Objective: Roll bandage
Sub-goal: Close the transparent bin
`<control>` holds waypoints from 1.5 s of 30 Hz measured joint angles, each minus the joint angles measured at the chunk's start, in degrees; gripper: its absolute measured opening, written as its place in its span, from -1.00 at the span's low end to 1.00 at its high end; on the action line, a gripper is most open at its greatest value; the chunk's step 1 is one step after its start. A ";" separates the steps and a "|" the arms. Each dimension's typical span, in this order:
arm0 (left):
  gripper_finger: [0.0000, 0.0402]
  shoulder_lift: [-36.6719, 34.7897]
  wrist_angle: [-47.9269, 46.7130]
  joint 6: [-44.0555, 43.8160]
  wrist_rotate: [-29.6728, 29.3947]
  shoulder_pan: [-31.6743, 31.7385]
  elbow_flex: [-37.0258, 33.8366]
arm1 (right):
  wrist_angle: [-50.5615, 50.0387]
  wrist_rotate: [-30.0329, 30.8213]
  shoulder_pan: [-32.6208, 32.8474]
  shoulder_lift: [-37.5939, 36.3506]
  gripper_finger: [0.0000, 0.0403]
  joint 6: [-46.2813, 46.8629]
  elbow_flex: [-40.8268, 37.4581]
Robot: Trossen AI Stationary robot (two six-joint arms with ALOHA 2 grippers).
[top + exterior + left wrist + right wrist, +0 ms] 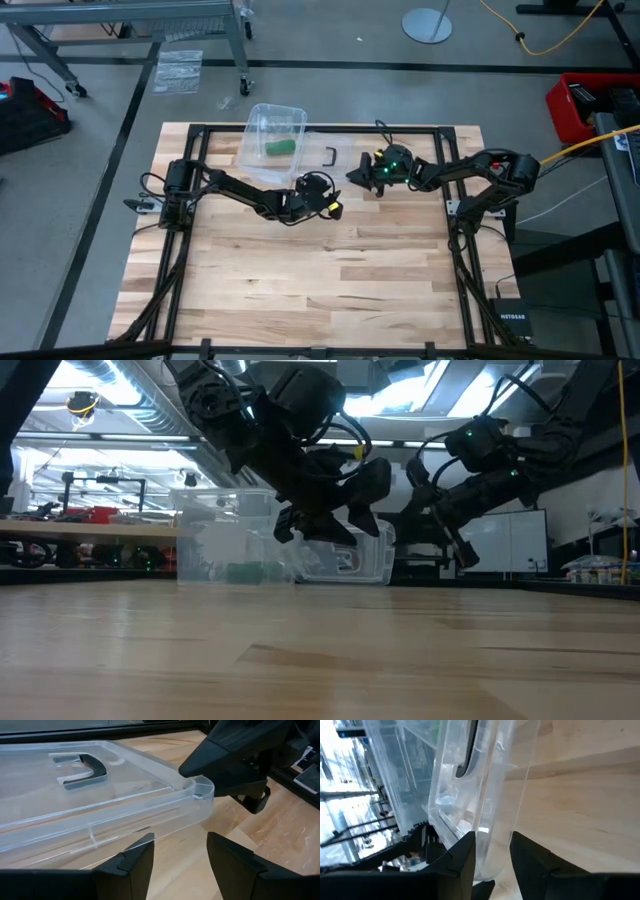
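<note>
The green bandage (280, 147), rolled into a stubby cylinder, lies inside a clear plastic box (262, 118) at the table's far side; the low view shows the bandage (240, 572) on the box's floor. Right of the box is a clear lid (318, 150) with a black handle (85, 767). My right gripper (492, 840) is part open around the lid's edge. My left gripper (180, 850) stands open just on the near side of the lid (100, 805), with nothing between its fingers. My right gripper has the lid's rim at one corner (200, 787) between its two fingers, one finger (210, 750) above the rim and one below. It comes from the table's right, slanting a little downward. Whether the lid's far part rests on the table, I cannot tell.
A black metal frame (300, 128) runs around the tabletop's far and side edges. The bare wooden top (320, 280) spreads toward the near edge. Both arms crowd the middle of the far half, their grippers close together.
</note>
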 joint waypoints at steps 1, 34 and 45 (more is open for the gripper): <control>-0.13 0.02 -0.05 0.16 0.06 -0.03 0.00 | 0.18 0.00 0.00 0.38 -0.39 0.49 0.06; -0.13 -3.67 0.38 2.86 3.84 -3.60 0.13 | 17.04 0.23 -0.63 4.00 -0.72 -11.71 0.04; -0.13 -13.24 0.05 14.16 4.04 -8.71 0.13 | 19.24 -6.85 -3.59 3.98 -0.72 -12.06 0.01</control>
